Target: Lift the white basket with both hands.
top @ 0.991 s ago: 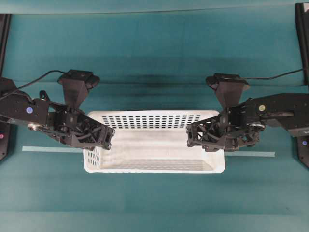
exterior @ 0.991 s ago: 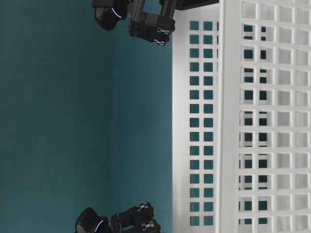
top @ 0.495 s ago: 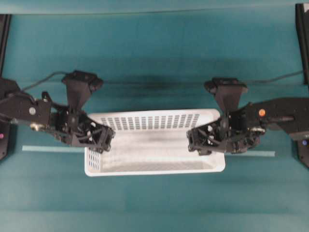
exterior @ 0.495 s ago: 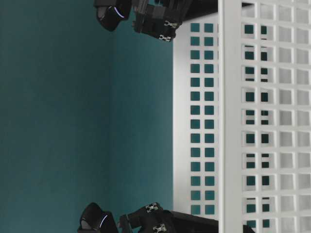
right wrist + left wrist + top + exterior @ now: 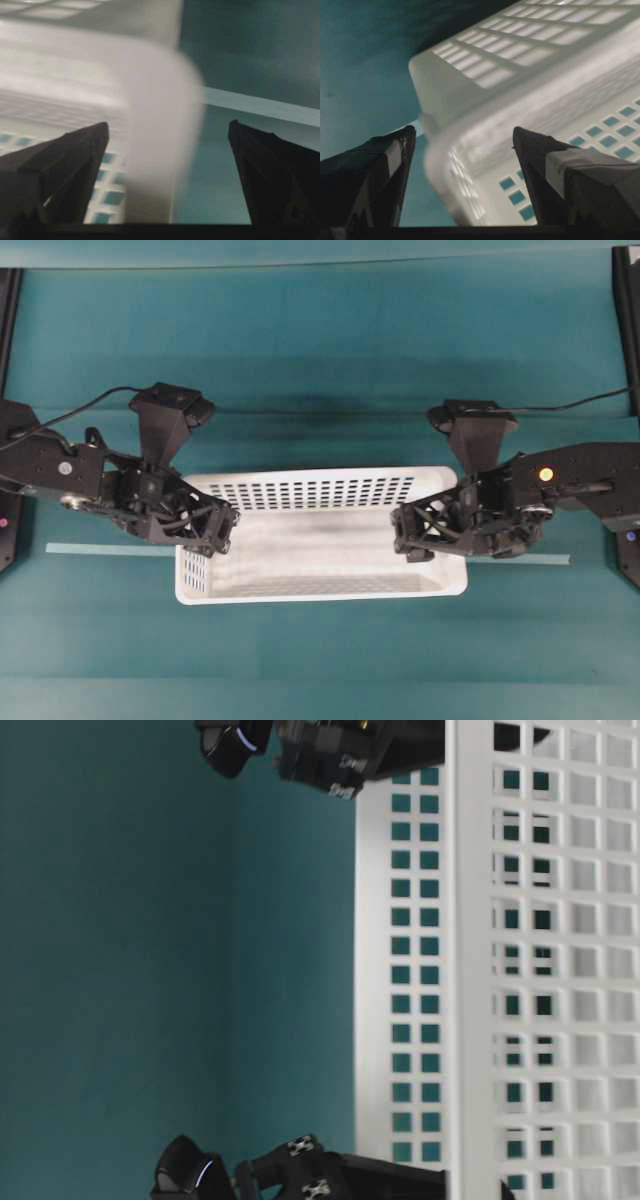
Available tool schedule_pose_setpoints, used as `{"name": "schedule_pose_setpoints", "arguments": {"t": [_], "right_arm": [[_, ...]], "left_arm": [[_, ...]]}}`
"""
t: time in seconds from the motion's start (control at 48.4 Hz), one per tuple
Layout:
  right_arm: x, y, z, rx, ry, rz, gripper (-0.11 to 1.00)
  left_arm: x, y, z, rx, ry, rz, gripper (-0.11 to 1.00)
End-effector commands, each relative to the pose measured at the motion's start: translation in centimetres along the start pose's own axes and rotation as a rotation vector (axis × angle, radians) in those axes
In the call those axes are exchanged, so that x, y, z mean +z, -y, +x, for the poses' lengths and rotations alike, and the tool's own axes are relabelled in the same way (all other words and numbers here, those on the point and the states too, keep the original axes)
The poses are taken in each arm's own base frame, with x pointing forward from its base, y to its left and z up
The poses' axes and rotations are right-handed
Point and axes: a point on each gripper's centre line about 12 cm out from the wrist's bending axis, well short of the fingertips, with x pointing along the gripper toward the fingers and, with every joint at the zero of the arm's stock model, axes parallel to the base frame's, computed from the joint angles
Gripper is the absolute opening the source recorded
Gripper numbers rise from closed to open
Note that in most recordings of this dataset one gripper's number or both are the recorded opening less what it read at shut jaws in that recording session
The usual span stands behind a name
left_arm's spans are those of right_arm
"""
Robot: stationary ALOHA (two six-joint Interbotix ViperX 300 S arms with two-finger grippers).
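Both sets of jaws stand wide apart, each straddling one short end of the white basket [image 5: 320, 535] — a finger inside the wall, a finger outside it, and neither looks pressed against the plastic. Through the left wrist camera, the left gripper [image 5: 462, 150] has its dark fingers [image 5: 390, 160] spread with the basket's rounded rim [image 5: 445, 165] between them, the perforated wall running away beyond. The right wrist camera shows the same on the other side: the right gripper [image 5: 167, 150] gaping, a blurred white rim rising through the gap, and a pale strip of tape [image 5: 260, 107] on the teal table [image 5: 240, 50] behind. From overhead the basket sits in the middle of the table — left gripper [image 5: 215, 530] at one end, right gripper [image 5: 410, 535] at the other.
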Motion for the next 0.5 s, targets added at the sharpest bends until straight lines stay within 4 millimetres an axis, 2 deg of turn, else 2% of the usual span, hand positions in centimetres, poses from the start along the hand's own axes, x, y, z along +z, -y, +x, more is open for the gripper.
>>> {"name": "schedule_pose_setpoints", "arguments": {"t": [0.0, 0.145, 0.268, 0.392, 0.475], "right_arm": [[0.4, -0.4, -1.2, 0.024, 0.008, 0.008, 0.96], [0.8, -0.2, -2.8, 0.031, 0.021, 0.02, 0.96], [0.9, -0.2, -4.2, 0.055, 0.032, 0.028, 0.96], [1.0, -0.4, -6.3, 0.104, 0.045, 0.017, 0.96], [1.0, -0.3, -8.1, 0.144, 0.06, 0.002, 0.96]], "left_arm": [[0.2, 0.5, -1.1, -0.018, 0.009, 0.0, 0.79], [0.3, 0.3, -2.0, -0.009, 0.008, 0.001, 0.79], [0.3, 0.9, -3.1, -0.04, 0.016, 0.004, 0.79], [0.3, 1.1, -5.2, -0.057, 0.018, 0.003, 0.79], [0.4, 1.0, -7.3, -0.081, 0.03, 0.003, 0.79]]}}
